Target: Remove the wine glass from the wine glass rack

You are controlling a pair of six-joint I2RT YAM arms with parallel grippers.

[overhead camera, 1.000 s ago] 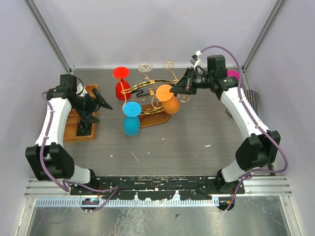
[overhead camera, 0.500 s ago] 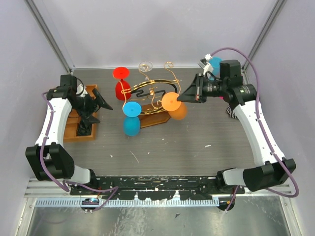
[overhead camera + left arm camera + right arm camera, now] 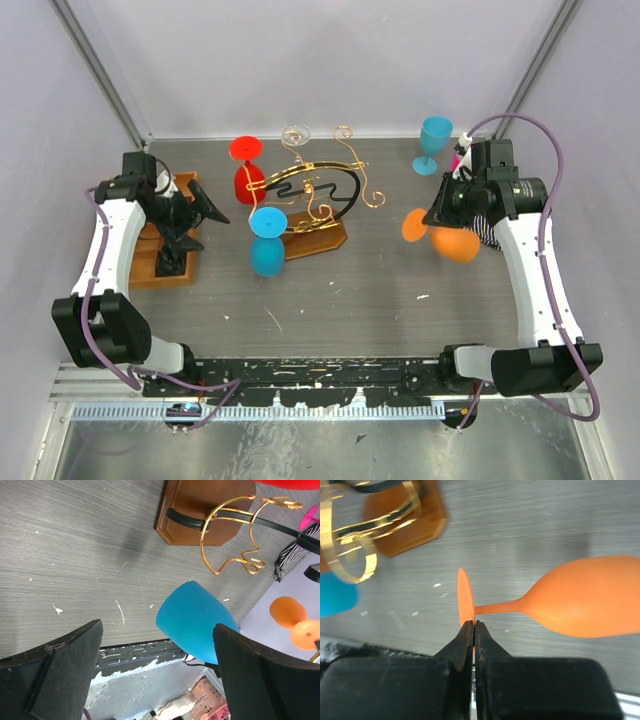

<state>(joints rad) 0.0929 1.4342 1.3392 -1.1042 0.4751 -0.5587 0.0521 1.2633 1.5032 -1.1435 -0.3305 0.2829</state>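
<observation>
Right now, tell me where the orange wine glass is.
In the top view the orange wine glass is on the right, clear of the rack, its foot pinched in the right fingers, near the standing blue glass.

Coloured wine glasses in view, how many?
5: red and blue hang on the rack, orange in the right claw, light-blue upright back right, pink mostly hidden behind that arm. Possibly a clear one behind the rack.

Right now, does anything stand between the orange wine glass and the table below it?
Nothing visible. The right gripper holds the orange wine glass clear of the wine glass rack; the upright blue glass stands farther back.
</observation>
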